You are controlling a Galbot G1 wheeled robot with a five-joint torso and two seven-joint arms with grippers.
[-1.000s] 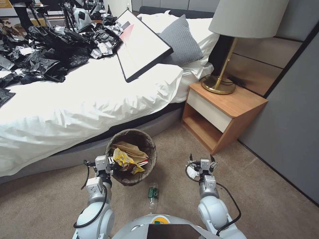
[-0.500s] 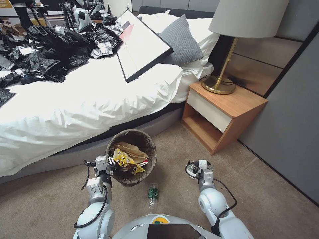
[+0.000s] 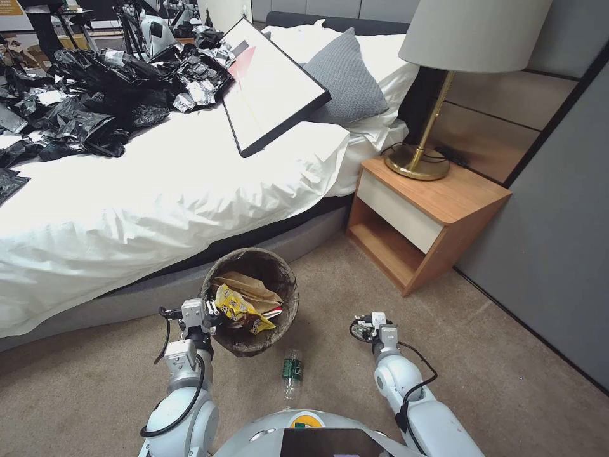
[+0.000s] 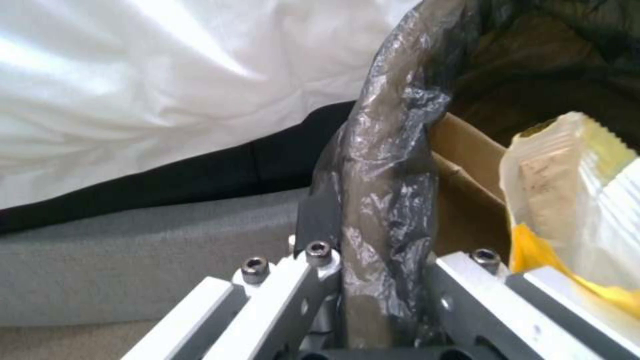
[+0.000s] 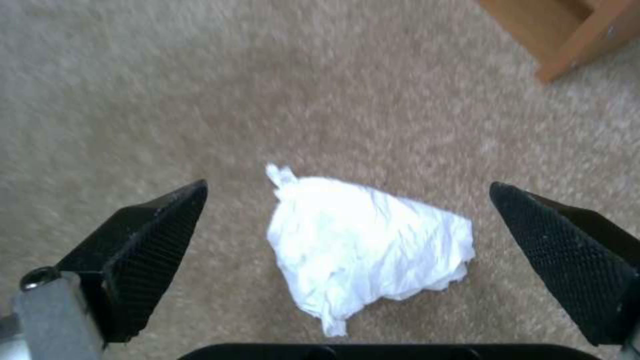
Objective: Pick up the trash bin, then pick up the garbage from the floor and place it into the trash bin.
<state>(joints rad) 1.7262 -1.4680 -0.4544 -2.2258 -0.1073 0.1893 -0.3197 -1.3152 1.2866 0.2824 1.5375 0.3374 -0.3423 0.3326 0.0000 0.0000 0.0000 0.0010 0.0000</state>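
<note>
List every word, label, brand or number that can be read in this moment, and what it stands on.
No text can be read.
Yellow snack packet in the trash bin: dark print, too small to read.
Green bottle on the carpet: label blurred.
Round yellow-green badge on the robot's body: too small.
Yellow sign in the far corner: cut off, unreadable.
White tissue: blank.

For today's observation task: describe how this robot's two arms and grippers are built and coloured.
Both arms are glossy white rounded shells with silver-grey wrist blocks and looping black cables. The left gripper has white bars with hex bolts. The right gripper has black wedge fingers with cross-hatched pads.
</note>
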